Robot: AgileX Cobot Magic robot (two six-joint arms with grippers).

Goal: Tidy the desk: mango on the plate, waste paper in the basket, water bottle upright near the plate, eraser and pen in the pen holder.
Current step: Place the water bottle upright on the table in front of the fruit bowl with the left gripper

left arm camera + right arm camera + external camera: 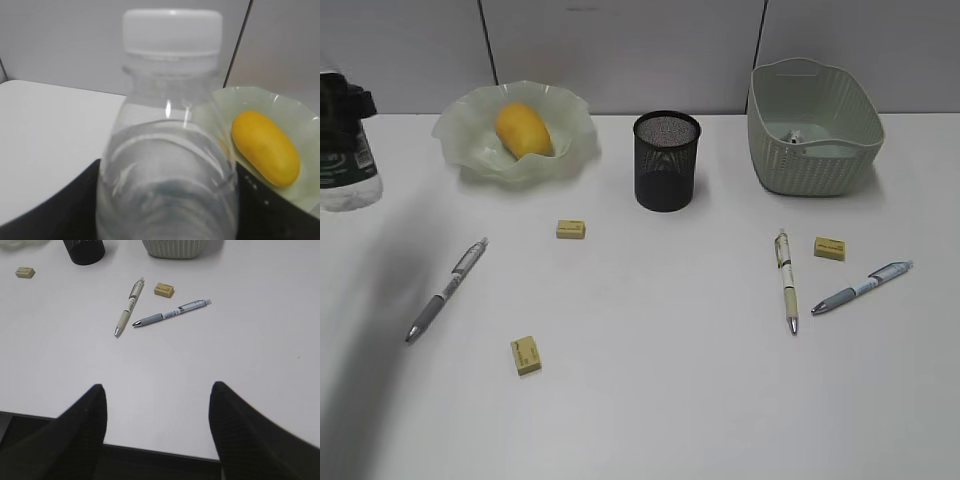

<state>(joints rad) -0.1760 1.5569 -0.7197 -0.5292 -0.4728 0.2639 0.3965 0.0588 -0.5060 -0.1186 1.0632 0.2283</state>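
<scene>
While the mango (524,130) is lying in the plate (470,120), the water bottle (170,150) is upright at the bench's (660,400) far left, between the left claw's dark jaws, which are gripping it. Right claw (157,412) is hovering spread wide, gripping nothing. Waste paper (796,137) is sitting in the basket (820,160). Pens and erasers are lying loose around the pen holder (666,160).

1. The water bottle (344,140), left of the plate (470,135), is cut off by the exterior view's left edge.
2. In the basket (815,160), a small pale object (796,138) is too small to identify.
3. Left wrist view: the bottle is blurred.
</scene>
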